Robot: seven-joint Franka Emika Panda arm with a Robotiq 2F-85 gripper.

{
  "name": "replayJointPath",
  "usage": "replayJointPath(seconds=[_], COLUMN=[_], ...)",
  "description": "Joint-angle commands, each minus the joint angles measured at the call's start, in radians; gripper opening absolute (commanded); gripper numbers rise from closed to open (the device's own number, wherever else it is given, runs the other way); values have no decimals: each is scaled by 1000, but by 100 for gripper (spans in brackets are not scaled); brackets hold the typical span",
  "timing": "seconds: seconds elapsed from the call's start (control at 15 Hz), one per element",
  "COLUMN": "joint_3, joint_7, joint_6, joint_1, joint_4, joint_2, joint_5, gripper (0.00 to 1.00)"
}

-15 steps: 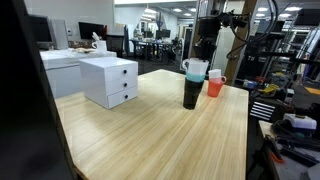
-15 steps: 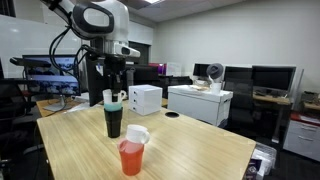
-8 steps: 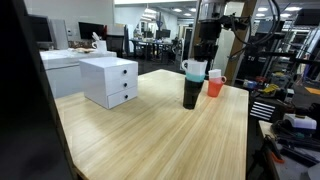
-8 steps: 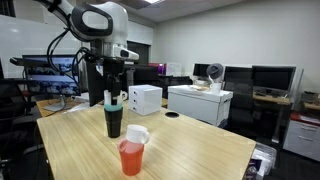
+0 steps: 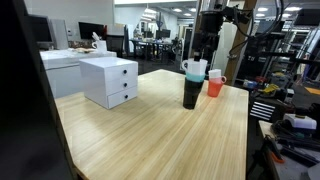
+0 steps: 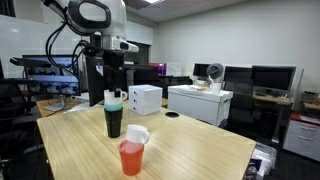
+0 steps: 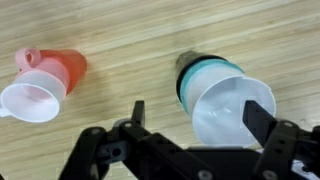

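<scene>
**At the cup stack: fingers spread wide, holding nothing**

In the wrist view, from the left: a small white cup (image 7: 30, 100) sitting tilted in the mouth of a red cup (image 7: 66, 67), well apart from the gripper (image 7: 197, 115). Next, one of the fingers (image 7: 137, 110), dark and upright, clear of everything. Then the stack: a white cup (image 7: 232, 110) nested in a teal cup (image 7: 205, 75), seen from straight above, lying between the two fingers and closer to the right-hand one. No contact visible on either side. White cup showing nothing inside.

In both exterior views, gripper (image 5: 205, 50) (image 6: 113, 78) right at the stack, a fingertip overlapping its rim. White cup (image 5: 196, 65) (image 6: 112, 96) and teal cup (image 6: 116, 102) seated in a tall black cup (image 5: 191, 93) (image 6: 113, 121), standing upright. Red cup (image 5: 215, 88) (image 6: 131, 158) just beside the black one, capped by the small white cup (image 5: 217, 76) (image 6: 136, 133).

Under it all, a pale wooden table (image 5: 150, 135) (image 6: 190, 150). Near the far edge, a white drawer box (image 5: 110, 80) (image 6: 145, 98). Around the table, an open office with desks (image 6: 200, 102) and monitors (image 6: 270, 78), lit from ceiling lights.
</scene>
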Motion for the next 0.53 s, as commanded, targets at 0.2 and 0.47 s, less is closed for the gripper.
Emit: replayJointPath(seconds=[0.2,0.47], joint_3=[-10,-36], joint_7=[-24,2], joint_6=[-3,13], joint_1=[-22,-63], joint_4=[-1,8], joint_2=[-99,-132], joint_5=[17,2], gripper=[100,100])
